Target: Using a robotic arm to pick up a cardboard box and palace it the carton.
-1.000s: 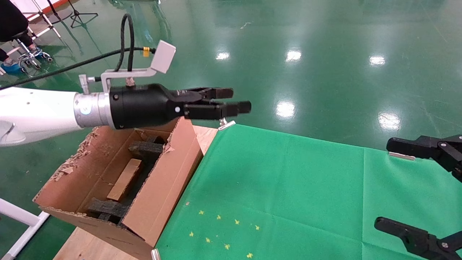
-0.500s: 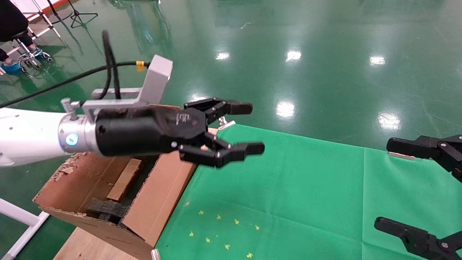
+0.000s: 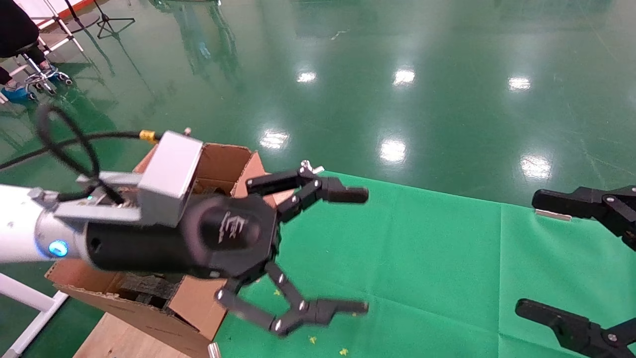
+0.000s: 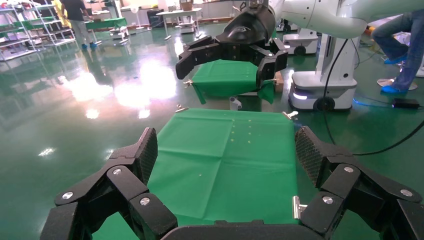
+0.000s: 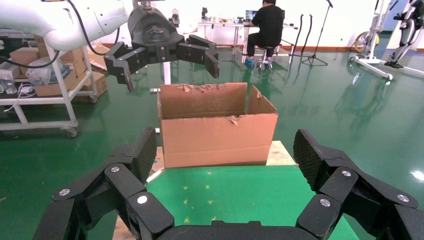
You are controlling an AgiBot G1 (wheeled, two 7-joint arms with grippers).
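With the left gripper (image 3: 365, 251) spread wide and empty beside the carton (image 5: 217, 125), whose inside is hidden by the arm so the cardboard box cannot be located, retract clear of the flaps; the right gripper (image 5: 222, 170) idles, wide open.

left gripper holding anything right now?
No. In the head view the left gripper has its jaws spread wide over the green cloth, with nothing between them.

One carton (image 3: 198, 308), two grippers (image 3: 348, 251) (image 3: 576, 258), one green cloth (image 3: 422, 258).
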